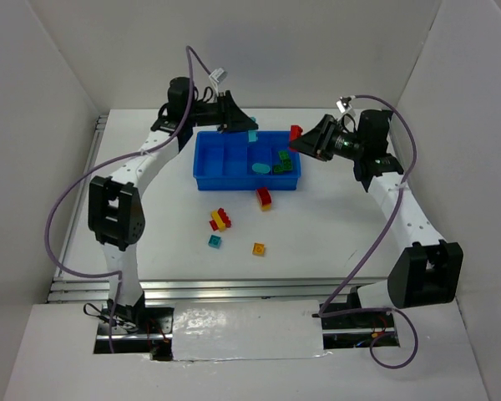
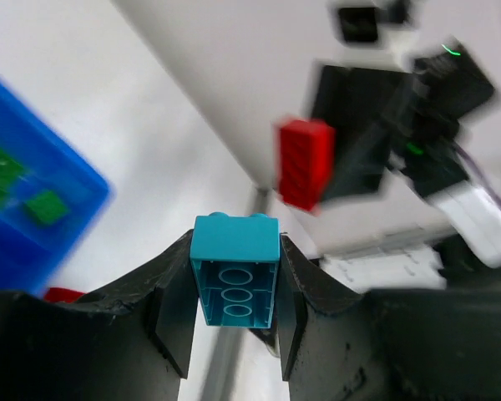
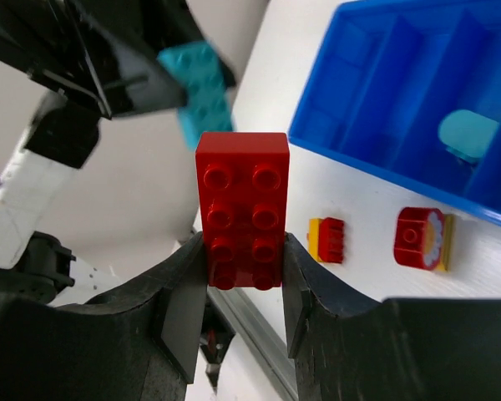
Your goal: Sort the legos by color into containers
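The bright blue tray (image 1: 234, 185) stands at the middle back, with a round teal piece (image 1: 261, 168) and green bricks (image 1: 282, 159) in its right compartments. My left gripper (image 1: 249, 132) is above the tray's far rim, shut on a teal brick (image 2: 235, 267). My right gripper (image 1: 299, 139) is above the tray's far right corner, shut on an oblong red brick (image 3: 242, 209). On the table in front of the tray lie a red-and-yellow brick (image 1: 265, 198), a red-and-yellow cluster (image 1: 220, 219), a teal square (image 1: 215, 241) and a yellow square (image 1: 259, 248).
White walls close in the table on the left, back and right. The two grippers are close together over the tray's back edge. A metal rail (image 1: 234, 288) runs along the near edge of the table.
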Robot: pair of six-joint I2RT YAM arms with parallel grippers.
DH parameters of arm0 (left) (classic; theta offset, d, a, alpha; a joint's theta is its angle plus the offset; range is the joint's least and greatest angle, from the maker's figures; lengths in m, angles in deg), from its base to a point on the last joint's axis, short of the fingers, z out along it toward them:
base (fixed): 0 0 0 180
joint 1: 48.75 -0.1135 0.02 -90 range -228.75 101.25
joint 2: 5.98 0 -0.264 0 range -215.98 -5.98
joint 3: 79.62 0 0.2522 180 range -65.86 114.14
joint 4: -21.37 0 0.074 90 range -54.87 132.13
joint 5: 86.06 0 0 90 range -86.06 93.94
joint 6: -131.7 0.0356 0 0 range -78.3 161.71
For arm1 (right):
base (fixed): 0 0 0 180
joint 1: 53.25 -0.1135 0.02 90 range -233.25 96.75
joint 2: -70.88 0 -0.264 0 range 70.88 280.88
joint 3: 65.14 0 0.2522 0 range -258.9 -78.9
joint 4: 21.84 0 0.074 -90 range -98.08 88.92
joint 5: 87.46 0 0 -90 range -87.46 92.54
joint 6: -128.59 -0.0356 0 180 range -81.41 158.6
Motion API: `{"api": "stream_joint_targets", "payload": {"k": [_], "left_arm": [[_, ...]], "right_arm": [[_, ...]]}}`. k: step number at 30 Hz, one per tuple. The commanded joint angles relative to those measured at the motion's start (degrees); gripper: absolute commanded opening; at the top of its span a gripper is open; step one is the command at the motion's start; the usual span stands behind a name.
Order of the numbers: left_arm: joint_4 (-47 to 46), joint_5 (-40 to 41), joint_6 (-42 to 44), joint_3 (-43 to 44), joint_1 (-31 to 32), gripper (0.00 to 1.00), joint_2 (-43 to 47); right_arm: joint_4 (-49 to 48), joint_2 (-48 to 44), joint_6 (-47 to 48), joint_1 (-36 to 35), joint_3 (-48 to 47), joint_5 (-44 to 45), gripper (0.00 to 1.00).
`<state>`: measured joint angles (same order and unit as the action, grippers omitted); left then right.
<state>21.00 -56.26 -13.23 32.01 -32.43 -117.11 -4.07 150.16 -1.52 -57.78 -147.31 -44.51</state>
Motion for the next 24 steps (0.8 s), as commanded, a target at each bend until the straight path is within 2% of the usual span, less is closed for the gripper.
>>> {"api": "stream_joint_targets", "payload": {"k": [1, 3, 4, 5, 6, 9, 14, 17, 18, 20, 21, 22, 24], "left_arm": [[23.3, 14.6, 19.5, 13.3, 2.8, 0.0, -5.1], [33.7, 23.5, 24.1, 20.3, 5.2, 0.0, -11.9], [35.4, 25.7, 24.3, 25.5, 5.7, 0.0, -14.1], [36.0, 27.9, 23.8, 26.6, 6.0, 0.0, -16.7], [36.1, 31.9, 22.7, 26.9, 5.9, 0.03, -17.4], [38.2, 37.1, 23.5, 29.9, 6.0, 0.17, -20.6], [38.7, 37.3, 24.5, 29.0, 5.9, 0.39, -23.8], [38.5, 37.0, 23.9, 29.4, 5.7, 0.56, -25.5], [38.2, 36.9, 23.4, 29.7, 5.7, 0.64, -25.9], [36.9, 34.8, 22.8, 29.8, 5.7, 0.71, -26.6], [36.5, 34.2, 22.2, 29.8, 5.6, 0.81, -26.7], [36.4, 33.8, 22.2, 29.8, 5.6, 0.96, -26.6], [36.0, 33.3, 22.2, 29.9, 5.5, 0.99, -26.2]], "right_arm": [[5.8, -2.2, 2.7, 0.1, -1.8, 5.5, 0.0], [7.7, -2.3, 3.1, 0.0, -2.6, 6.4, 0.0], [8.3, -2.2, 3.6, 0.0, -3.0, 6.4, 0.0], [8.6, -2.2, 3.7, 0.1, -3.6, 6.6, 0.0], [9.2, -2.5, 3.9, 0.0, -3.8, 6.6, 0.0], [9.4, -3.1, 4.3, -0.3, -3.7, 7.0, 0.0], [9.6, -2.9, 4.6, -0.4, -3.2, 6.6, 0.0], [7.9, -2.5, 3.7, -0.6, -2.4, 5.4, 0.0], [7.8, -2.4, 3.6, -0.7, -2.4, 5.2, 0.0], [7.7, -2.0, 3.6, -1.1, -2.3, 4.8, 0.0], [7.3, -1.9, 3.6, -1.1, -2.3, 4.6, 0.0], [7.2, -1.8, 3.6, -1.3, -2.3, 4.2, 0.0], [7.2, -1.4, 3.6, -1.5, -2.6, 4.0, 0.0]]}}
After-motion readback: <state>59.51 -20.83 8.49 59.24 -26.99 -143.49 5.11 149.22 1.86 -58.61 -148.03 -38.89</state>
